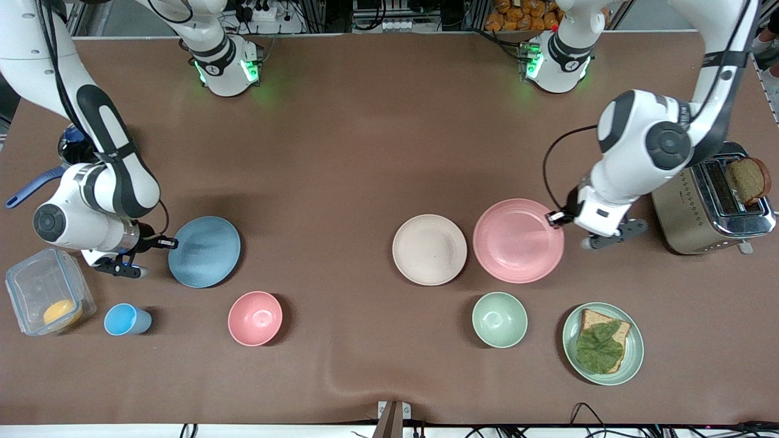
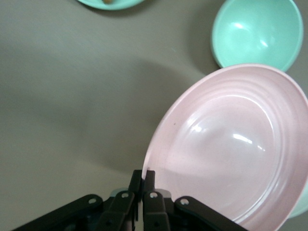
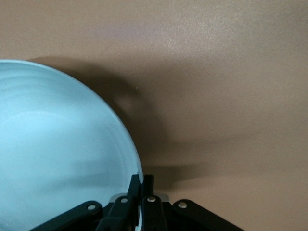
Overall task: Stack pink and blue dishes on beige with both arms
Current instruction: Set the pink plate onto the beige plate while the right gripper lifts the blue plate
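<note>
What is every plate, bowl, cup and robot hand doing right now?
Pink plate: tilted, rim pinched by left end effector.
Blue plate: tilted, rim pinched by right end effector.
Beige plate: flat, bare, beside the pink plate.
Pink bowl: upright, empty.
Green bowl: upright, empty.
Blue cup: upright.
Green plate: holds bread and a leaf.
Toaster: bread sticking out.

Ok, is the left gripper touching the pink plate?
Touching. In the left wrist view, the left gripper is closed on the rim of the pink plate.

no readable text, labels or numbers — none
</note>
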You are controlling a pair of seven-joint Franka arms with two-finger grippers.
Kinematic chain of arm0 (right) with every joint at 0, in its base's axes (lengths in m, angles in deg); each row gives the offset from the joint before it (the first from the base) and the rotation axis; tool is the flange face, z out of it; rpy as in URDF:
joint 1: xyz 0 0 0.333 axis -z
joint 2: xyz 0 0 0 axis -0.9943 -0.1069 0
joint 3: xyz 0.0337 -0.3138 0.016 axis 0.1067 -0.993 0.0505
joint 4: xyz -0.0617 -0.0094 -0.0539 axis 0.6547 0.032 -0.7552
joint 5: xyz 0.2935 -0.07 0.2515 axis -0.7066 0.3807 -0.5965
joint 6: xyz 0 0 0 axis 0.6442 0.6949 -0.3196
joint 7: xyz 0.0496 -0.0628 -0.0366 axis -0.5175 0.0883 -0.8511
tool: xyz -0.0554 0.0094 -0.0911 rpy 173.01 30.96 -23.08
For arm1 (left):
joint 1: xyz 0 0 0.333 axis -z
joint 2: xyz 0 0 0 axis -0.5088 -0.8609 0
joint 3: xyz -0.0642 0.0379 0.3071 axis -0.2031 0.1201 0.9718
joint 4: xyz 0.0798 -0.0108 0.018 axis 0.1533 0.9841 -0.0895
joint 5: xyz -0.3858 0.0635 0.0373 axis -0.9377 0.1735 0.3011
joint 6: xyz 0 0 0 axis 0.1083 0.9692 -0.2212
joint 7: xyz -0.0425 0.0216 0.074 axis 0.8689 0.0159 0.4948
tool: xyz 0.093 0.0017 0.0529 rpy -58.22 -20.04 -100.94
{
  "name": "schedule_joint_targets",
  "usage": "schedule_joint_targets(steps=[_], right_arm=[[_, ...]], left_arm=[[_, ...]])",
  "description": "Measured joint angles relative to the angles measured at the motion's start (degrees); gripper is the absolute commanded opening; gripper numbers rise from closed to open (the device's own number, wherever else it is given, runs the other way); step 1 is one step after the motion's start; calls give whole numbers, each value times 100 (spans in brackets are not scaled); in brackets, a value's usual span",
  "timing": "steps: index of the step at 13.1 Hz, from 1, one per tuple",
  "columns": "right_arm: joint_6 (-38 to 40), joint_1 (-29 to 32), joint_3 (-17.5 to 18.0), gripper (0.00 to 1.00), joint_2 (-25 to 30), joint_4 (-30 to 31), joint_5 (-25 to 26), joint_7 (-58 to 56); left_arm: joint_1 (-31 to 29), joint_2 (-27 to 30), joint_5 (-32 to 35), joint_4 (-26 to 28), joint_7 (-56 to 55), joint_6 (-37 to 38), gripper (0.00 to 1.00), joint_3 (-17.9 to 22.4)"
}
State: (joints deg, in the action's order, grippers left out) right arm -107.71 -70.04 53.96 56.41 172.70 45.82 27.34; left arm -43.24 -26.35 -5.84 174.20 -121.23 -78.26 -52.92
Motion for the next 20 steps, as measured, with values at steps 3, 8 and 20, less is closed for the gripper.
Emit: schedule_joint_targets(steps=[3,8,20], right_arm=[[-5,-10,19,0,41,-56,3,-36],[381,-174,71,0,389,-279,5,-79],[1231,-238,402,0,757,-603,-14,27]], left_arm=[[512,-284,-1,-105,-657,-46,0,-17],[973,-901,-1,-142,-1096,-609,0,-16],[1290,-1871,85,-157,-1471,-1493,0,4]])
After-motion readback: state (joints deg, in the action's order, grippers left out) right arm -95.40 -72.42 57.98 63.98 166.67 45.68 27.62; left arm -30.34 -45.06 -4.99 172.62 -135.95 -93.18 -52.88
